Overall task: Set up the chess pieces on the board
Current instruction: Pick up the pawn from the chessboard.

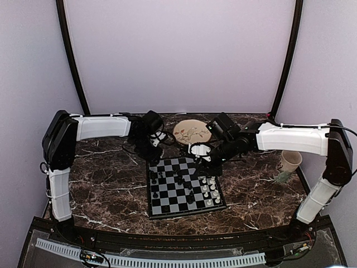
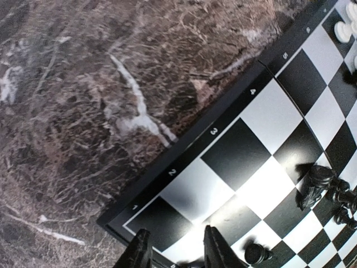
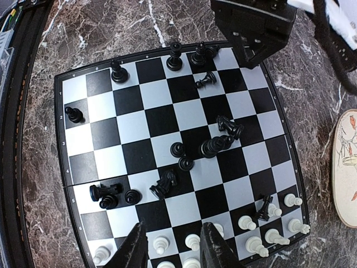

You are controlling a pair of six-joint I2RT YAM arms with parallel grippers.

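Observation:
The board (image 3: pixel 128 100) lies in the middle of the table (image 1: pixel 167 204). White pieces (image 3: pixel 262 223) stand in rows along its right edge in the top view (image 1: pixel 211 190). Black pieces (image 3: pixel 215 145) are scattered over the middle and left, several lying on their sides (image 1: pixel 181 181). My left gripper (image 2: pixel 177 254) is open and empty above the board's far-left corner (image 1: pixel 152 153), next to a black pawn (image 2: pixel 256 254). My right gripper (image 3: pixel 174 248) is open and empty above the white rows, at the far right of the board (image 1: pixel 207 162).
A round beige floral plate (image 1: pixel 191 132) lies just behind the board and shows at the right edge of the right wrist view (image 3: pixel 346 167). A cup (image 1: pixel 288 165) stands on the right of the dark marble table (image 1: pixel 100 178). Both arms reach in over the board's far edge.

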